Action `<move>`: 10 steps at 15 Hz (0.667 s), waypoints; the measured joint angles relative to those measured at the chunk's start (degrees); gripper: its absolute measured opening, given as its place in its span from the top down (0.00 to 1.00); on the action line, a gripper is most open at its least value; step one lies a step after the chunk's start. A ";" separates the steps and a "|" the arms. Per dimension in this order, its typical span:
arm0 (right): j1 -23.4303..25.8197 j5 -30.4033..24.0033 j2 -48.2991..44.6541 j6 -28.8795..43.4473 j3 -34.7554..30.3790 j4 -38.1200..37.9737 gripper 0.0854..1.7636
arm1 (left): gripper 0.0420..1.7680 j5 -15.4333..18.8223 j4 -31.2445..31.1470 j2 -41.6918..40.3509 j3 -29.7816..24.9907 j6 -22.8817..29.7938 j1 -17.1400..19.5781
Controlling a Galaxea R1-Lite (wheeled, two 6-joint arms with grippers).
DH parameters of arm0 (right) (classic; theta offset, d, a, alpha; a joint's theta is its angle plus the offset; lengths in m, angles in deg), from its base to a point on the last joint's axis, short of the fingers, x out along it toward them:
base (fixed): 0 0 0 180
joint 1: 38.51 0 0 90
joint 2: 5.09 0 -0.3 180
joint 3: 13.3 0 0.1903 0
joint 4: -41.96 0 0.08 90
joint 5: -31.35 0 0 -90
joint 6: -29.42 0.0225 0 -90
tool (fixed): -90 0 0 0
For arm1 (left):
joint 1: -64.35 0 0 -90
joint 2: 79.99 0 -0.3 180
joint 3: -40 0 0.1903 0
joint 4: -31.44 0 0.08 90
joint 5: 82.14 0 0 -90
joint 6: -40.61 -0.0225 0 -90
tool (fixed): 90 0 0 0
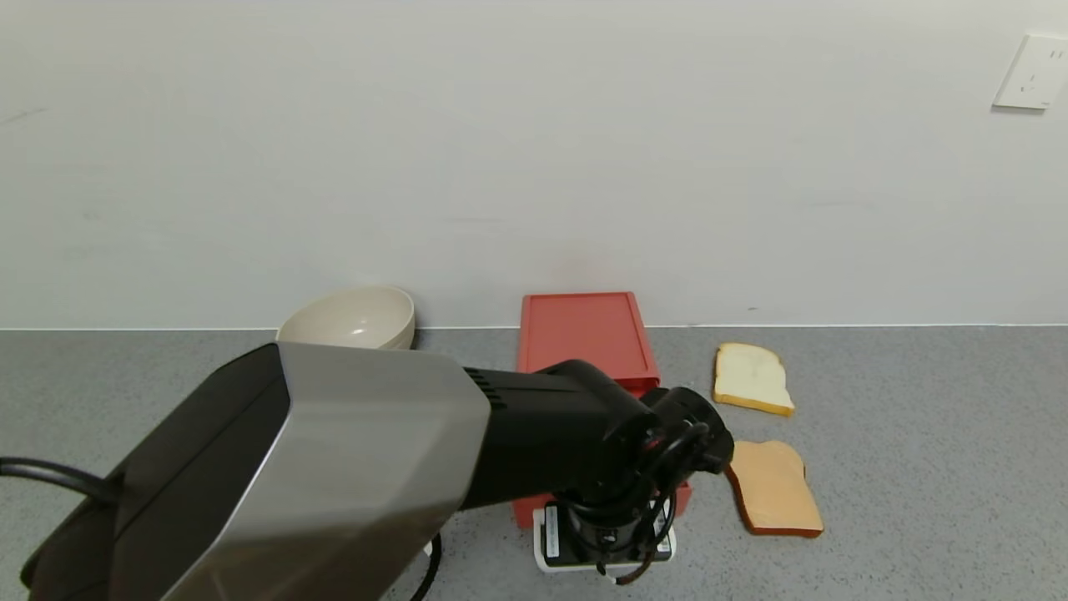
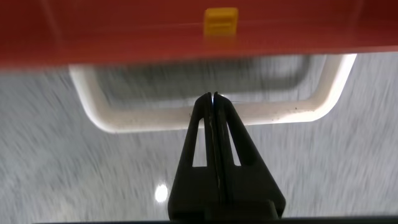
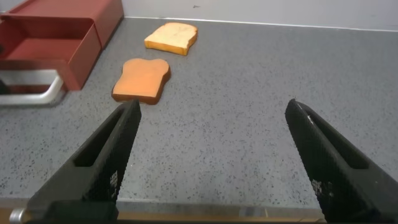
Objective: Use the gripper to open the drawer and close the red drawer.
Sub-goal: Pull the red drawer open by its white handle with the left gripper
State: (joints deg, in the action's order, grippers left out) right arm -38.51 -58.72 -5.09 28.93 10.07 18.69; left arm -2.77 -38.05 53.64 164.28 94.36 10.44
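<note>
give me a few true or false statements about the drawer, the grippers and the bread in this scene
1. The red drawer has its tray pulled out. True.
2. The left gripper is wide open. False: its fingers are pressed together at the white loop handle.
3. Two slices of bread lie on the counter, to the robot's right of the drawer. True: a pale slice nearer the wall and a browner slice nearer the robot.
4. The right gripper holds a slice of bread. False: it is open and empty above the counter.
5. The beige bowl sits inside the drawer. False: it stands on the counter by the wall, to the robot's left of the drawer.
</note>
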 joint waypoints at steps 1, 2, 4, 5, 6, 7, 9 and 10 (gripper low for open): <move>0.00 -0.02 0.00 -0.02 0.00 0.01 0.03 | 0.96 0.30 -0.21 -0.12 -0.41 0.05 -0.17; 0.00 0.00 0.00 -0.04 0.00 -0.02 0.03 | 0.96 0.35 -0.11 -0.20 -0.96 0.05 -0.04; 0.00 -0.02 0.00 -0.02 0.00 0.00 0.03 | 0.96 -0.20 0.65 -0.20 -1.33 0.02 -0.17; 0.00 0.00 0.00 -0.02 0.00 0.00 0.03 | 0.96 -0.30 0.76 -0.15 -1.50 0.00 -0.37; 0.00 0.00 0.00 0.00 0.00 -0.02 0.03 | 0.96 -0.66 1.06 -0.15 -1.46 -0.02 -0.45; 0.00 0.00 0.00 -0.02 0.00 0.00 0.03 | 0.96 -0.89 1.08 -0.17 -1.35 -0.06 -0.30; 0.00 0.00 0.00 -0.02 0.00 0.00 0.03 | 0.96 -1.16 1.16 -0.43 -1.02 -0.23 -0.34; 0.00 0.00 0.00 0.00 0.00 0.00 0.03 | 0.96 -1.27 1.16 -0.54 -0.94 -0.33 -0.41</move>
State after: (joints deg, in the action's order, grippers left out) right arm -38.51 -58.72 -5.09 28.93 10.07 18.69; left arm -4.03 -36.89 53.10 163.35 94.03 10.03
